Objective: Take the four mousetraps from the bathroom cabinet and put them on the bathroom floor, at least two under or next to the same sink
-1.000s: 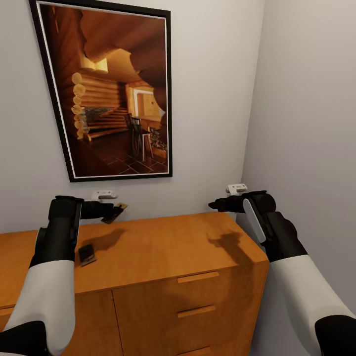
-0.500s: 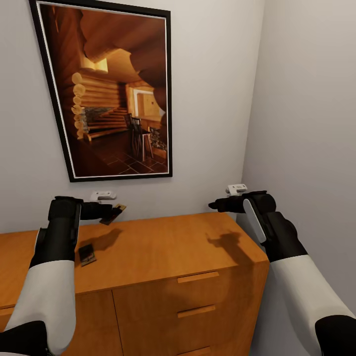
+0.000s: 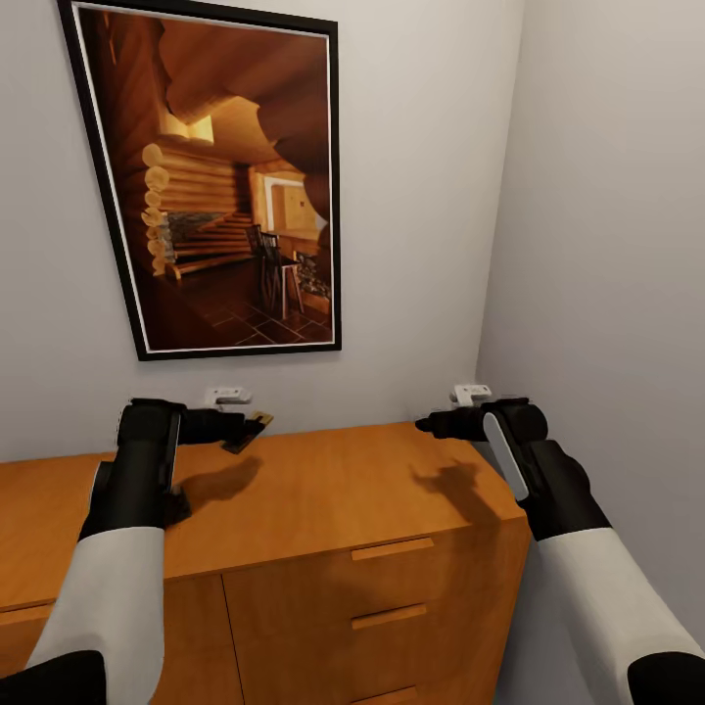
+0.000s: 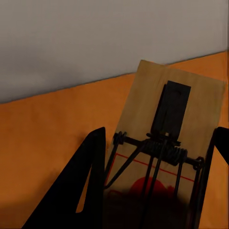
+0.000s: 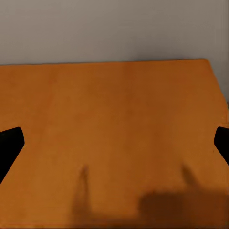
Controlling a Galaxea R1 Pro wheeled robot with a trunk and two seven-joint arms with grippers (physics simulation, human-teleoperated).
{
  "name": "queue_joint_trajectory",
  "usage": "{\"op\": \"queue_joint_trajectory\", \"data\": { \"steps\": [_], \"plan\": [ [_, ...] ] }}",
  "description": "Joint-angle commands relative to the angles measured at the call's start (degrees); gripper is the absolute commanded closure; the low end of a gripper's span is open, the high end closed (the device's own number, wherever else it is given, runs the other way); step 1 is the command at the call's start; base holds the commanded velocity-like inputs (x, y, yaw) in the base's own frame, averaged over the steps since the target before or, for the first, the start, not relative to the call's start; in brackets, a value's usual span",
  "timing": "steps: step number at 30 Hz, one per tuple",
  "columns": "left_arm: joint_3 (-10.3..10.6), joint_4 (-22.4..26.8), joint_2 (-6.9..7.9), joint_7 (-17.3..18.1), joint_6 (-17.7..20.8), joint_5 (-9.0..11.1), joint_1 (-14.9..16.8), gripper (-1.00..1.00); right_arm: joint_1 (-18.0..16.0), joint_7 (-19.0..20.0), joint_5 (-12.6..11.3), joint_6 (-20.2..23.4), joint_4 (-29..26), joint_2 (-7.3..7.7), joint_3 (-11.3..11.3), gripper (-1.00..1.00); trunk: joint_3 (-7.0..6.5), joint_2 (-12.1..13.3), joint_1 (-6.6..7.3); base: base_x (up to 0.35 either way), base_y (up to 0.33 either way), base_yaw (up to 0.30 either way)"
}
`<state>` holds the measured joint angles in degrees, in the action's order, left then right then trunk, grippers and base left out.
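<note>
Above the cabinet [image 3: 323, 490] top, near the back wall, the left end effector [image 3: 243, 429] is clamped on one mousetrap [image 3: 250, 431], board held clear of the orange surface and tilted. Left wrist view: trap [image 4: 167, 157] sits between the two dark fingers [image 4: 90, 176], wire spring and red mark facing the camera, free end of the board projecting toward the wall. A dark edge of something peeks out beside the left forearm on the cabinet top; it is a second mousetrap. Right end effector [image 3: 423, 425] hovers over the right end of the cabinet top with fingers apart, nothing between them; right wrist view gives bare wood only. Framed picture [image 3: 211, 176] hangs on the wall above.

Risks, judged: grip is on one end of a thin board, so a quick swing or turn toward the floor could let it pivot or slip out. Projecting end sits near the wall; a forward nudge could knock it loose.
</note>
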<state>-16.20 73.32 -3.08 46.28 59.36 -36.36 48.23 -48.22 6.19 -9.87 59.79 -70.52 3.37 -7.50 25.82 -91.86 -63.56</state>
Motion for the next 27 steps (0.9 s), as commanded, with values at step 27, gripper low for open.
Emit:
{"op": "queue_joint_trajectory", "data": {
  "steps": [27],
  "plan": [
    [-0.33, -0.72, -0.61, -0.67, 0.14, -0.47, 0.11, 1.00, 4.62, 1.75, -0.32, 0.21, -0.23, 1.46, -0.50, -1.00, 0.07, -0.04, 0.00, 0.000, 0.000, 0.149]
  ]
}}
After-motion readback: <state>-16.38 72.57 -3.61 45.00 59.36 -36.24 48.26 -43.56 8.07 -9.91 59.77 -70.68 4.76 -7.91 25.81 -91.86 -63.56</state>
